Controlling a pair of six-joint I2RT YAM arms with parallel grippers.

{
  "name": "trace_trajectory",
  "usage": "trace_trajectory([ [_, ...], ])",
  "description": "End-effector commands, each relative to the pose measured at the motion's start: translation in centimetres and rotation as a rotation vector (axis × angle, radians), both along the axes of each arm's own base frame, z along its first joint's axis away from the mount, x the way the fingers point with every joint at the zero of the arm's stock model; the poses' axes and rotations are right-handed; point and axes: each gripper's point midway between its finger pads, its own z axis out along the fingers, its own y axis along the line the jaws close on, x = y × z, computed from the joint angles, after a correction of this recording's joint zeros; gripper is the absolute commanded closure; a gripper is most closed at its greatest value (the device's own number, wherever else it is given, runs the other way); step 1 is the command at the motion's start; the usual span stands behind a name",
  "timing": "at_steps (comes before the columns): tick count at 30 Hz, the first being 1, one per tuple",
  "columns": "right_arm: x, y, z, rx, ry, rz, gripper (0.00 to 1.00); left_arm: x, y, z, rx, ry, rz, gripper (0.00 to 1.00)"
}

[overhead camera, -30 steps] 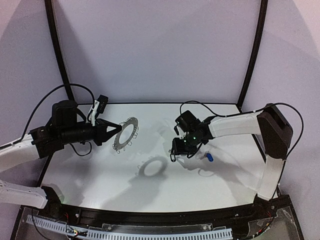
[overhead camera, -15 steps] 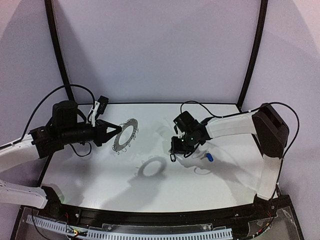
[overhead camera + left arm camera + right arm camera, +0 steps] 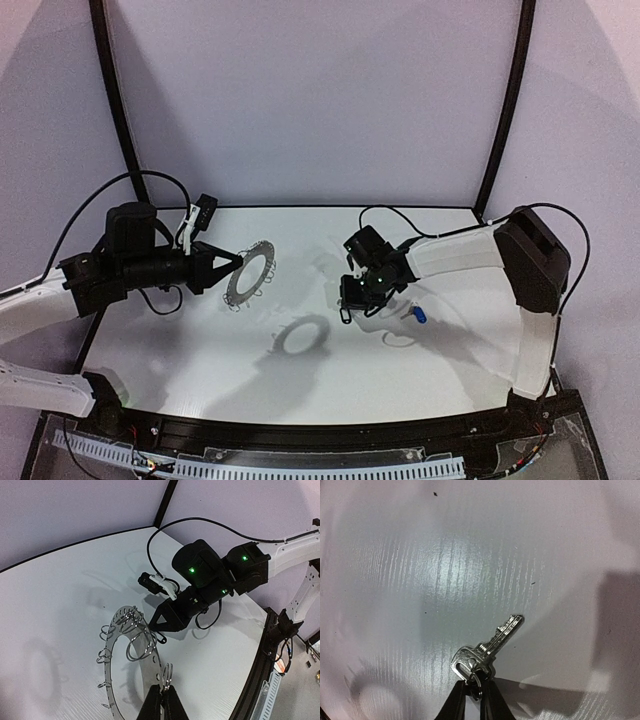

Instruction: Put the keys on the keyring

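My left gripper (image 3: 233, 263) is shut on the rim of the keyring (image 3: 252, 270), a flat dark grey ring with wire clips, and holds it tilted above the table. In the left wrist view my fingers (image 3: 162, 700) pinch the ring's rim (image 3: 151, 656) beside a clip. My right gripper (image 3: 349, 300) is shut on the black-tag key; its tag (image 3: 345, 316) hangs below. In the right wrist view the silver key (image 3: 492, 641) sticks out from the gripper (image 3: 475, 690), above the table. The blue-tag key (image 3: 418, 315) lies on the table to the right of my right gripper.
The ring's shadow (image 3: 305, 335) falls on the white table (image 3: 180, 350) between the arms. The right gripper (image 3: 162, 622) shows just beyond the ring in the left wrist view. Black frame posts (image 3: 115, 100) stand at the back corners; purple walls surround the table.
My right gripper with the black-tag key has shifted slightly left, toward the ring. The left gripper and the ring have barely moved.
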Motion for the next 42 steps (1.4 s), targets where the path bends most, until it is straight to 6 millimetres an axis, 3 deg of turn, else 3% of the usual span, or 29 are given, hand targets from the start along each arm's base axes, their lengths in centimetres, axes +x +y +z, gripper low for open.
trace_trajectory([
  [1,1.2,0.0,0.1,0.005,-0.019,-0.027,0.87,-0.4,0.1,0.8,-0.025,-0.017,-0.009,0.99],
  [7,1.2,0.0,-0.2,0.004,-0.018,-0.026,0.90,-0.4,0.1,0.7,-0.026,-0.011,-0.007,0.99],
  [12,1.6,-0.2,-0.1,-0.012,-0.040,-0.033,1.00,-0.4,0.1,0.5,-0.027,-0.001,-0.007,0.99],
  [17,2.0,0.0,2.0,-0.008,-0.105,0.021,1.00,-0.4,0.2,0.7,-0.026,-0.009,-0.003,0.99],
  [23,1.0,0.6,8.0,0.035,-0.301,0.249,1.00,-0.5,-0.1,1.3,-0.031,-0.039,-0.027,0.99],
  [25,-1.0,1.5,11.5,0.116,-0.428,0.436,1.00,-0.5,-0.5,1.7,-0.042,-0.057,-0.047,0.99],
  [27,-2.7,1.7,12.8,0.158,-0.505,0.555,1.00,-0.7,-0.8,1.9,-0.049,-0.058,-0.069,0.99],
  [29,-5.6,2.4,17.4,0.296,-0.685,0.703,1.00,-0.9,-1.4,2.6,-0.069,-0.070,-0.106,0.99],
  [30,-6.0,2.2,17.4,0.301,-0.698,0.719,1.00,-1.0,-1.5,2.6,-0.071,-0.068,-0.116,0.99],
  [33,-9.7,2.6,21.5,0.428,-0.840,0.895,1.00,-1.4,-2.4,3.2,-0.085,-0.067,-0.171,0.99],
  [36,-12.1,2.8,24.1,0.517,-0.883,1.002,1.00,-1.8,-3.2,3.7,-0.093,-0.058,-0.229,0.99],
  [42,-13.8,3.6,27.9,0.614,-0.863,1.069,1.00,-2.3,-4.9,4.7,-0.136,-0.032,-0.326,0.99],
])
